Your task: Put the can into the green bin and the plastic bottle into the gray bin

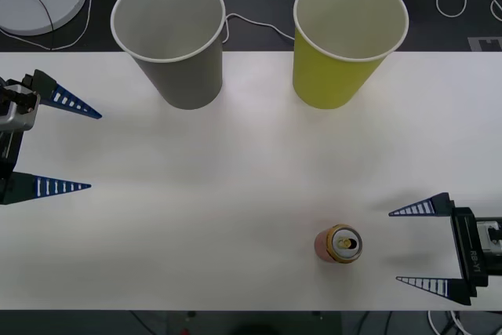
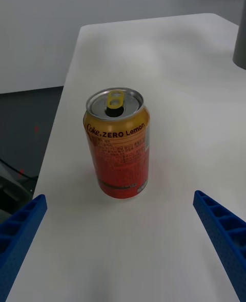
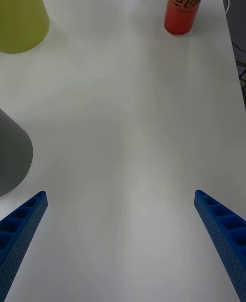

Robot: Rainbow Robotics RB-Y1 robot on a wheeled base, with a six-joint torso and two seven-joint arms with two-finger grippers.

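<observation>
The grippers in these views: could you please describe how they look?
Both the left gripper and the right gripper carry two long, tapering blue ribbed fingers with pale slots along their sides, mounted on black and grey blocks; the right block bears small white lettering.

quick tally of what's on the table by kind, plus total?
Cup-shaped bins: 2, the gray bin and the green bin, both upright at the far edge.
Drink cans: 1, the can, upright near the front edge, close to the open right hand.
Plastic bottles: 0 on the table.
Total: 3 things.
</observation>
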